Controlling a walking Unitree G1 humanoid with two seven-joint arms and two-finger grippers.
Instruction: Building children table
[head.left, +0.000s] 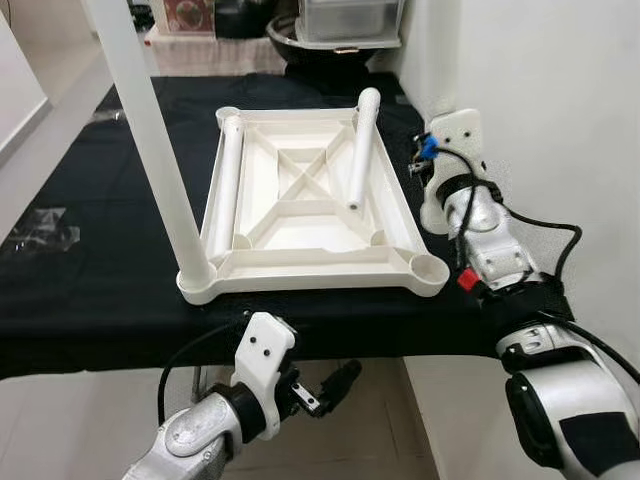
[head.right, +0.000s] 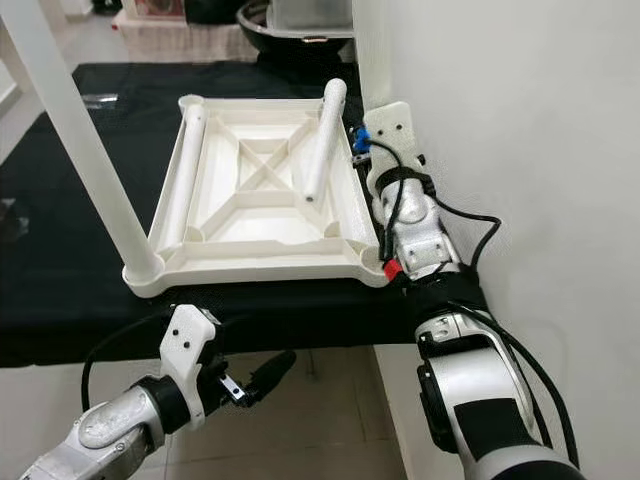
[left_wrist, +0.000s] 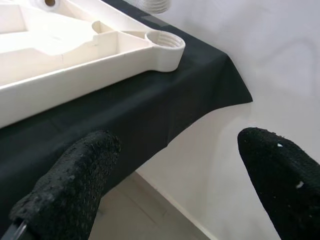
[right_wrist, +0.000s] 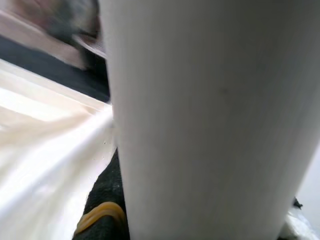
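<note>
A white tabletop (head.left: 300, 268) lies upside down on the black-clothed table (head.left: 100, 290). One white leg (head.left: 150, 130) stands upright in its near-left corner socket. A second leg (head.left: 225, 185) lies flat along the left inside. A third leg (head.left: 362, 150) is tilted, its low end inside the frame and its far end raised near the far-right corner. My right gripper (head.left: 412, 150) is beside that raised end, shut on a fourth leg, which looms large in the right wrist view (right_wrist: 210, 120). My left gripper (head.left: 335, 388) hangs open in front of the table's front edge, facing the empty near-right socket (left_wrist: 162, 42).
A white wall (head.left: 560, 100) runs close along the table's right side, next to my right arm. Clear storage bins (head.left: 350, 20) and clutter stand behind the table. A crumpled clear plastic wrap (head.left: 40, 230) lies on the cloth at the left. Pale floor (head.left: 360, 430) shows below the front edge.
</note>
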